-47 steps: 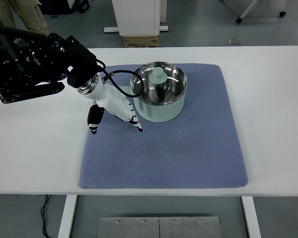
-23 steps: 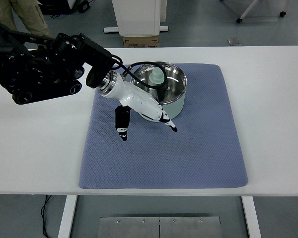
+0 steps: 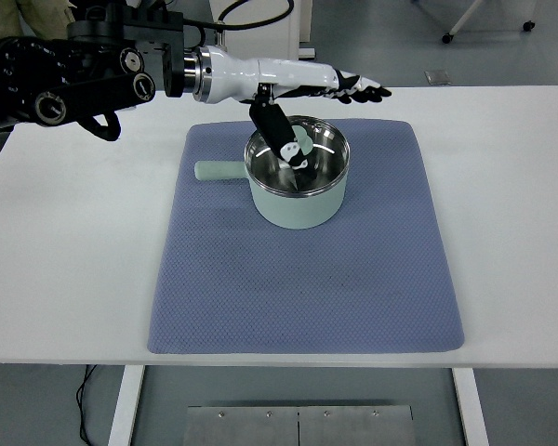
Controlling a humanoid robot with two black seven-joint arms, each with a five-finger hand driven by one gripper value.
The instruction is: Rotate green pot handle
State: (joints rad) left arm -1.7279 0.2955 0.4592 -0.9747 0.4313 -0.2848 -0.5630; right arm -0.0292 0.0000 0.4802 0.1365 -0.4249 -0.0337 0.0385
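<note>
The left arm (image 3: 84, 70) enters from the left edge and reaches across the far side of the white surface (image 3: 65, 260). Its white forearm runs nearly level toward the right. The left hand (image 3: 330, 85) is extended flat above the far rim of the pot (image 3: 298, 186), with the 4 fingers (image 3: 363, 90) straight, close together and pointing right — they hold nothing. The thumb (image 3: 277, 130) points down toward the glass lid of the pot; whether its tip touches the rim or the glass cannot be told.

The pot is pale green with a shiny metal interior. It stands upright on the blue mat (image 3: 307, 269), in the mat's far half. Its handle (image 3: 219, 171) points left, level, lying over the mat and clear of the hand.

The pale green knob on the pot's lid is partly covered by the thumb, and its shape is hard to make out. The upper arm is cut off at the left edge. A person's trouser leg (image 3: 37, 19) shows at the top left corner — the rest is out of frame.
</note>
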